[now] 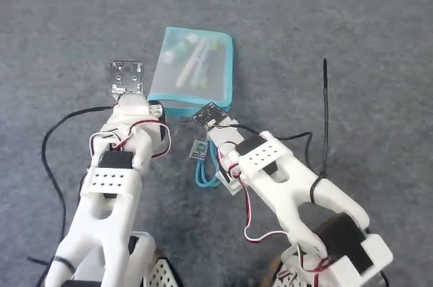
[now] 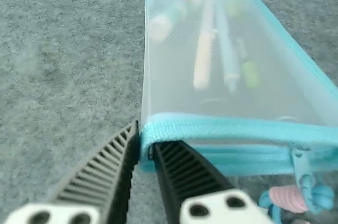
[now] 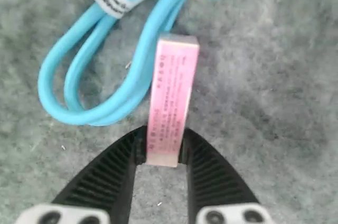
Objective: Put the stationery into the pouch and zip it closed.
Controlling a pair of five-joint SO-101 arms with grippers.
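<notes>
Teal mesh pouch (image 1: 193, 74) lies ahead of both arms, pens (image 2: 203, 49) inside pointing away, zipper edge (image 2: 237, 129) nearest. Left gripper (image 2: 145, 145) pinches its zipper corner; right wrist view reveals right gripper (image 3: 161, 142) clamping small pink block (image 3: 171, 92).

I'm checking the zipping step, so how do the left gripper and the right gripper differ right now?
The left gripper pinches a corner of the pouch at its zipper edge, while the right gripper pinches the small pink block beside the blue cord. The left gripper's hold is on the broad mesh pouch itself, the right gripper's on a small oblong block. Both are shut on something.
</notes>
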